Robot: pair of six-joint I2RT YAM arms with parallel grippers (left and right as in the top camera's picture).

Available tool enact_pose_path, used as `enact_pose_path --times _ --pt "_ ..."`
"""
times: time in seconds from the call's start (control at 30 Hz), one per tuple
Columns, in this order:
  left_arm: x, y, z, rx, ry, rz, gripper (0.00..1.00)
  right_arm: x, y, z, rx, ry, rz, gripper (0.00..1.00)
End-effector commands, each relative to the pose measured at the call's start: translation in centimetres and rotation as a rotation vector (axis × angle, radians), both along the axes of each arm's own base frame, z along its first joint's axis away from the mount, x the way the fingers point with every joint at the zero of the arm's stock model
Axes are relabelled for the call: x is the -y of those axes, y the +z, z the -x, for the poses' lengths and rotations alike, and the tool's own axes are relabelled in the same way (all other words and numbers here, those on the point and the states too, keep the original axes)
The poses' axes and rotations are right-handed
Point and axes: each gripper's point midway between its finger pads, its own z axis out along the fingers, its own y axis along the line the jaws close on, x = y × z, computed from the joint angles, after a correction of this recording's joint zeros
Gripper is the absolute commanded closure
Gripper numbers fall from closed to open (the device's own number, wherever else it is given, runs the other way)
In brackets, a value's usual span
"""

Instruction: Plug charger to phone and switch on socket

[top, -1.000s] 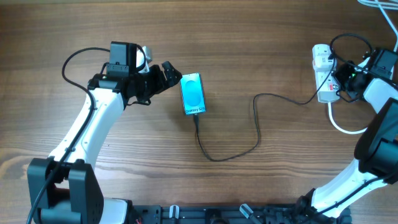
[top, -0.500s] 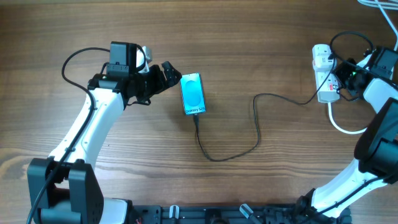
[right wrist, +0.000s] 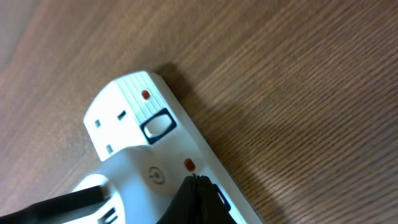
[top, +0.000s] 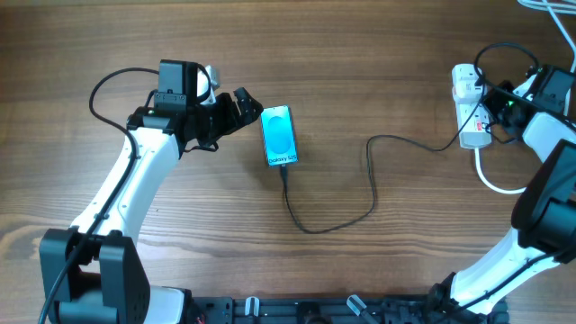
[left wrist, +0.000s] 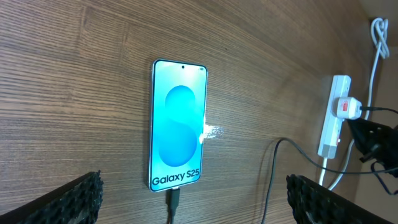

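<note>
The phone [top: 278, 135] lay flat on the wooden surface [top: 378, 72] with its screen lit cyan. The charger [top: 373, 193] had its connector seated in the phone's lower end, so the plugging half of the task looked done. From there the thin black cable looped across to the socket [top: 467, 106] near the right edge of the surface.

The left end effector [top: 247, 108] hovered just beside the phone's upper corner, fingers spread wide and holding nothing. The right end effector [right wrist: 198, 188] had its fingers pressed together into one blunt point. That point was down against the socket's top face, just beside a small red dot [right wrist: 188, 165]. One rocker [right wrist: 157, 124] showed uncovered further along. Whether a second rocker sat beneath the tip could not be told.

The step in hand was judged to be switching the socket on. To do it well, the closed fingers would serve as a stiff probe and push straight down on the raised half of the correct rocker. The strip looked light and unfixed, so a sideways shove would likely slide it and tug the cable toward the phone. The left arm was best kept clear of the phone.
</note>
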Motion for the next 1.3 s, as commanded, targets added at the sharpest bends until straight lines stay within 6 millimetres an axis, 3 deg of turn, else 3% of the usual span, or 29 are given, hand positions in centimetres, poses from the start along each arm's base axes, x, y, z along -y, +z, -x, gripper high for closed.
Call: enact_pose_path --times 0.0,0.17,0.4,0.67,1.27 --pt "-0.1 0.5 -0.1 0.031 -0.011 -0.017 0.00 -2.0 -1.9 -0.8 -0.021 0.058 -0.027 0.96" --pt "-0.1 0.5 -0.1 0.032 -0.011 -0.017 0.00 -2.1 -2.7 -0.6 -0.040 0.048 -0.044 0.96" --pt "-0.1 0.5 -0.1 0.032 -0.011 -0.017 0.00 -4.2 -2.5 -0.5 -0.031 0.109 -0.139 0.96" --pt "-0.1 0.5 -0.1 0.031 -0.011 -0.016 0.00 -5.3 -3.4 0.8 -0.098 0.116 -0.172 0.96" --pt "-0.1 0.5 -0.1 0.031 -0.010 -0.016 0.00 -7.9 -3.9 1.5 -0.148 0.165 -0.224 0.96"
